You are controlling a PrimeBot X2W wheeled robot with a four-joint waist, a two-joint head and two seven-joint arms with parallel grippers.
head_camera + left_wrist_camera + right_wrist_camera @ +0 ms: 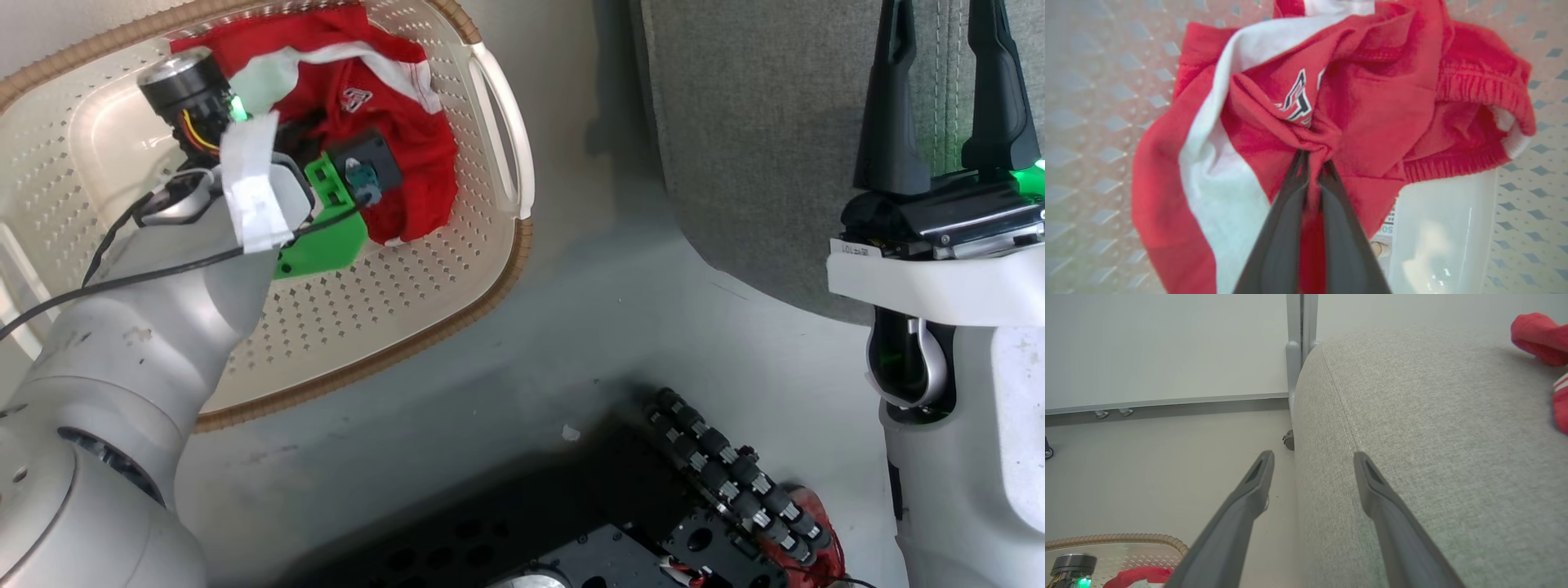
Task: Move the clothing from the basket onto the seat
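**Thin pinch, risky lift**
The left hand [1312, 161] is closed on one small fold of the clothing [1372, 102], bunched at the far end of the basket [424, 327]. Lifted, the fold may slip free or snag the rim. The right hand [1313, 455] hangs open at the edge of the seat [1433, 437].
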